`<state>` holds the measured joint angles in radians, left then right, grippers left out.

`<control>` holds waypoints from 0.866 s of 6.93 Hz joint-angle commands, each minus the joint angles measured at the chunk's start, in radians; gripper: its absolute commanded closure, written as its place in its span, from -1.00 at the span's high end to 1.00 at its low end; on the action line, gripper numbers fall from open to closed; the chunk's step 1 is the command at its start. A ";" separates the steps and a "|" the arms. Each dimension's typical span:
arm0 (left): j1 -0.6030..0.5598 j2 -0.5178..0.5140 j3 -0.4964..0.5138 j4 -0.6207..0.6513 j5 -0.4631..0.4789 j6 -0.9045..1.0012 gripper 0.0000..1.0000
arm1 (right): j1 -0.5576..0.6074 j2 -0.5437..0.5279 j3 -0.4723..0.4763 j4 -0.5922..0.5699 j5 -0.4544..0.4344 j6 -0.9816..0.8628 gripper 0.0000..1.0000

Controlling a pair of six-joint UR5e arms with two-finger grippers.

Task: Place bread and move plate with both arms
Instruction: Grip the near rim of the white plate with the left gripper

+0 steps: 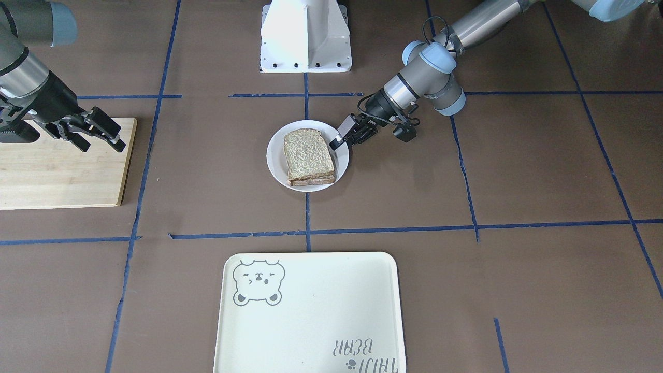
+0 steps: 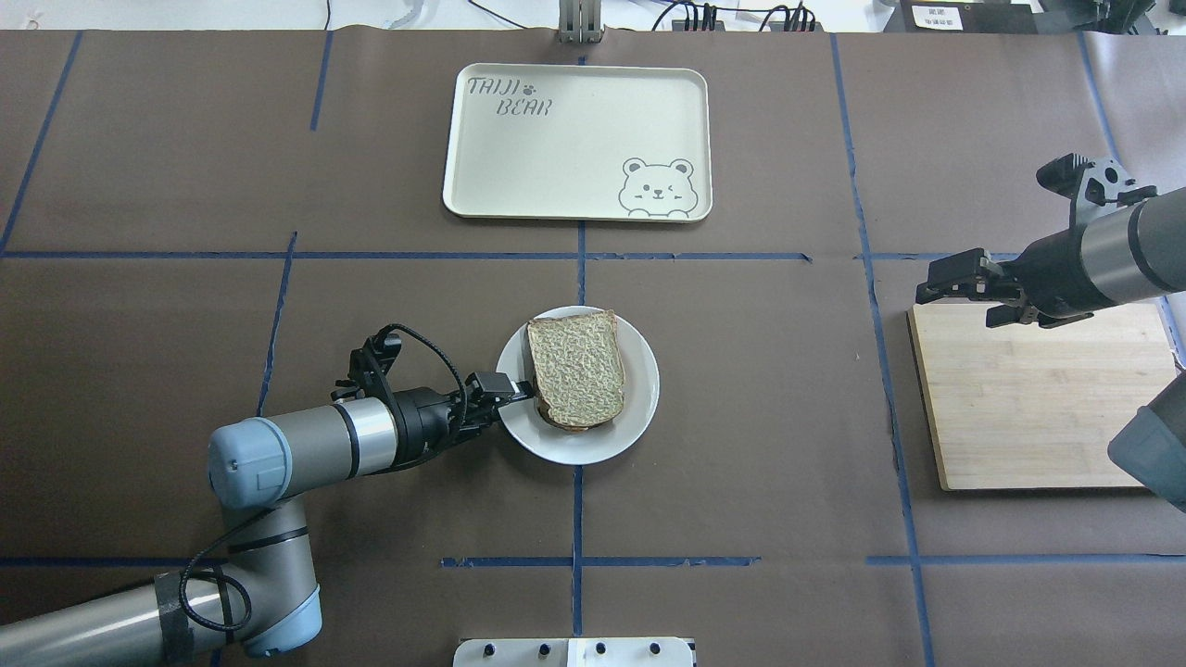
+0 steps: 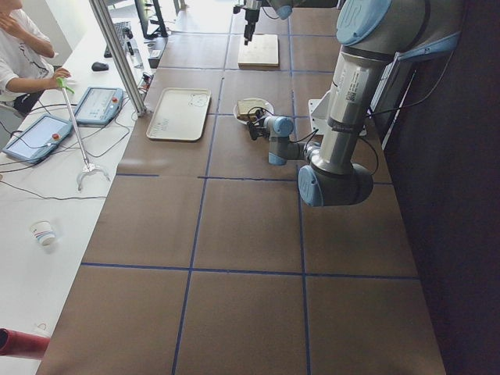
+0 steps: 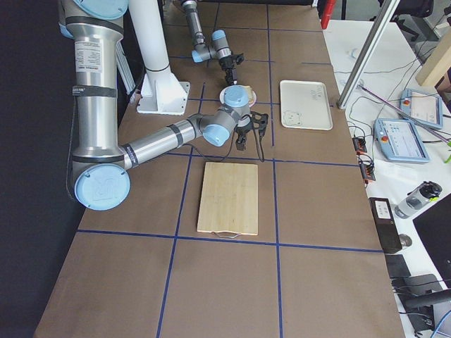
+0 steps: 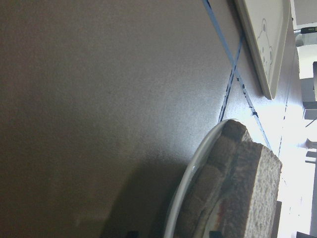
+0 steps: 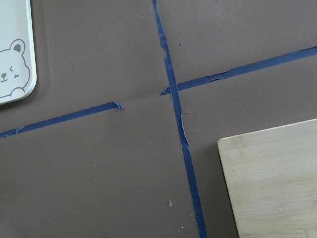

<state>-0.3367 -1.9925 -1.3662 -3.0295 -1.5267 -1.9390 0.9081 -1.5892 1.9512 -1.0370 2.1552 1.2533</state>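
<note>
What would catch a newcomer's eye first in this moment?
The white plate at the centre of the table, carrying speckled bread, with the left gripper at its rim. Next, the right gripper hovering open by the corner of the wooden cutting board, and the bear-printed tray on the far side.

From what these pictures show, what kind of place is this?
Probably a robotics lab: a left arm and a right arm by a white base, blue tape gridding the table, control tablets on a side bench.
</note>
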 commanded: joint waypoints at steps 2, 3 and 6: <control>0.007 -0.006 0.007 -0.002 -0.001 0.000 -0.41 | 0.000 -0.002 0.000 0.000 0.000 0.000 0.98; 0.007 -0.006 0.007 -0.005 -0.001 0.000 -0.57 | 0.000 -0.003 0.000 0.000 0.000 0.000 0.98; 0.005 -0.009 -0.002 -0.038 0.000 -0.005 -0.84 | 0.002 -0.005 0.003 0.000 0.002 0.000 0.98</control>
<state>-0.3302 -1.9999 -1.3630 -3.0603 -1.5265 -1.9404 0.9085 -1.5932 1.9529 -1.0370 2.1556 1.2533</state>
